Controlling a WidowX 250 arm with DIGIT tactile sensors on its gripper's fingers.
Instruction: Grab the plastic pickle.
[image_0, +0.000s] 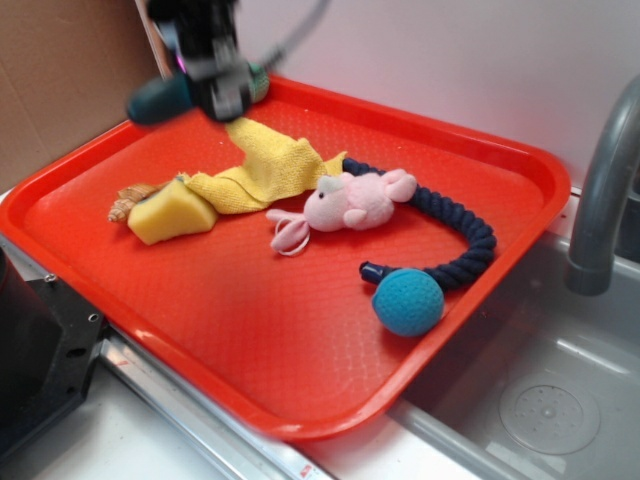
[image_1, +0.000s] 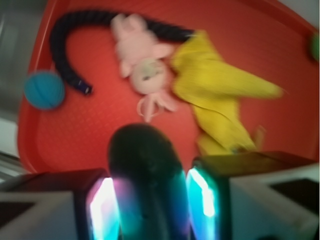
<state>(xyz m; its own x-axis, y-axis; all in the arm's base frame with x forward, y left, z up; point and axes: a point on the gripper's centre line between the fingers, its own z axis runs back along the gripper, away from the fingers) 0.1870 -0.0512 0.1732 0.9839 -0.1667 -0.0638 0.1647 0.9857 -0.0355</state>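
Tray (image_0: 300, 330): red plastic, slight gloss, fine pebbled texture on floor, smooth rim. Plastic pickle (image_1: 145, 185): smooth, glossy dark teal-green, held between gripper (image_1: 148, 205) pads w/ shiny glowing faces. Cloth (image_0: 265, 165): yellow, matt, woven/terry look. Sponge (image_0: 172, 212): yellow, matt, soft foam look. Pink toy (image_0: 355, 200): plush fabric, fuzzy. Rope (image_0: 455, 230): dark navy, twisted fibre, rough. Ball (image_0: 408, 301): blue, dimpled rubber look, matt. Faucet (image_0: 605, 190) at right: grey metal, satin. Sink (image_0: 550, 400): grey metal, dull sheen.
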